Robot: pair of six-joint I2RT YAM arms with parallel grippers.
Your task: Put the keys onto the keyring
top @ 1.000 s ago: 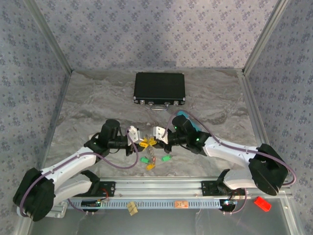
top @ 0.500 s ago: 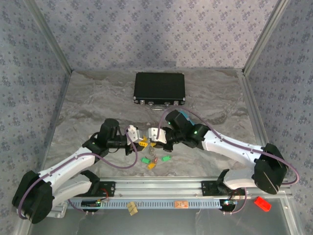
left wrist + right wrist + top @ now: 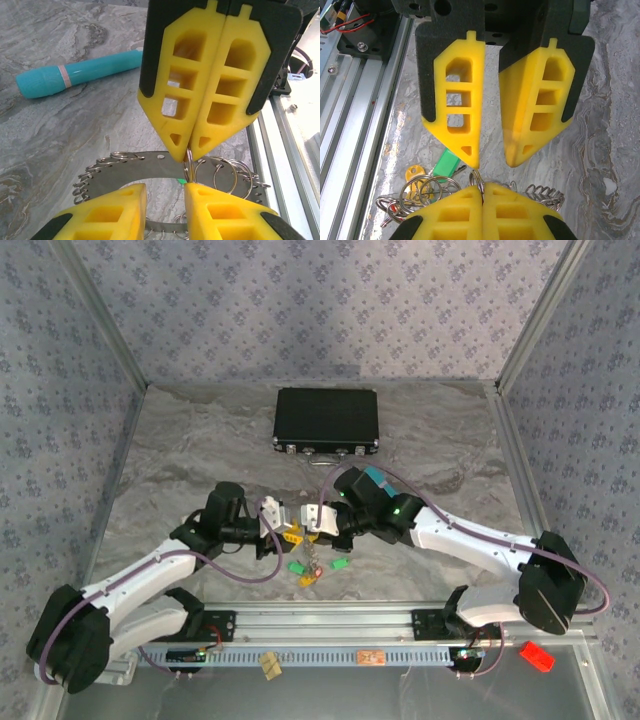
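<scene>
- While the black case [image 3: 325,420] sits shut at the back of the table [image 3: 180,470], its contents hidden, the keyring [image 3: 125,167] and keys [image 3: 447,162] are mid-table.
- Right gripper [image 3: 482,192] pinches a keyring loop; left gripper [image 3: 165,195] is slightly parted, gripping nothing.
- Since a second ago, the right gripper has edged toward the left.

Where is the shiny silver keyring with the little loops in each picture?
Top external: thin silvery metal keyring at centre, just below the right hand.
Left wrist: keyring low middle, under the right hand.
Right wrist: keyring along the bottom.
Shared landmark: the right hand's shut yellow fingers pinching one ring.
</scene>
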